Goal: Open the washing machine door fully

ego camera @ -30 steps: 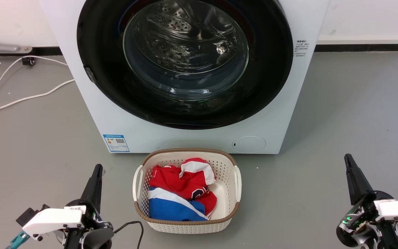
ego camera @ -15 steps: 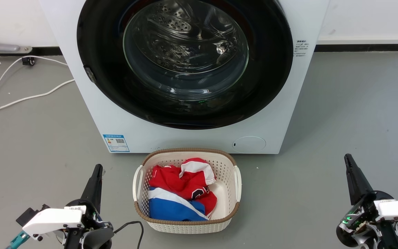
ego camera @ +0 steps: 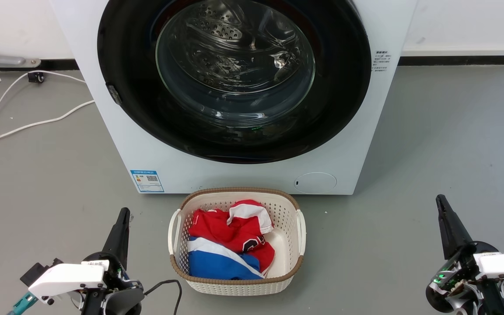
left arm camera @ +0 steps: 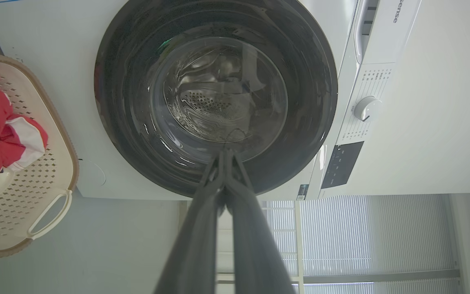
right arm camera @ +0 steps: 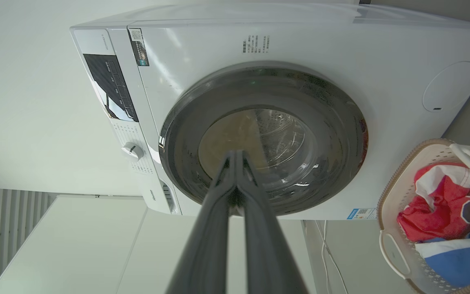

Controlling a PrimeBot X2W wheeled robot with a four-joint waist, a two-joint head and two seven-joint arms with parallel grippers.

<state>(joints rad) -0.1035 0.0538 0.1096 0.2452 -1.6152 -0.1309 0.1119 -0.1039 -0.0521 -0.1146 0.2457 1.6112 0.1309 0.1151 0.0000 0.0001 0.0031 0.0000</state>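
**Operator:** Where is the washing machine door point(ego camera: 125, 109)?

**Spotter:** Straight ahead of you in the head view. It is glossy black around a clear glass bowl, and it lies shut, flush against the front of the white washing machine point(ego camera: 234, 179). Through the glass you can see the perforated steel drum point(ego camera: 221, 26).

**Operator:** And my tools?

**Spotter:** Your left tool point(ego camera: 124, 214) sits low on your left above the grey floor point(ego camera: 50, 175). Its two dark fingers are pressed together with nothing between them. Your right tool point(ego camera: 440, 201) sits low on your right, its fingers likewise pressed together and empty. Both are well apart from the door. In each wrist view the closed fingers point at the door's glass.

**Operator:** What lies between them?

**Spotter:** A white laundry basket point(ego camera: 301, 227) with a brown rim stands on the floor just in front of the machine. It holds a red-and-white garment point(ego camera: 230, 227) and a blue one point(ego camera: 217, 262). A white cable point(ego camera: 24, 124) trails over the floor to the left of the machine.
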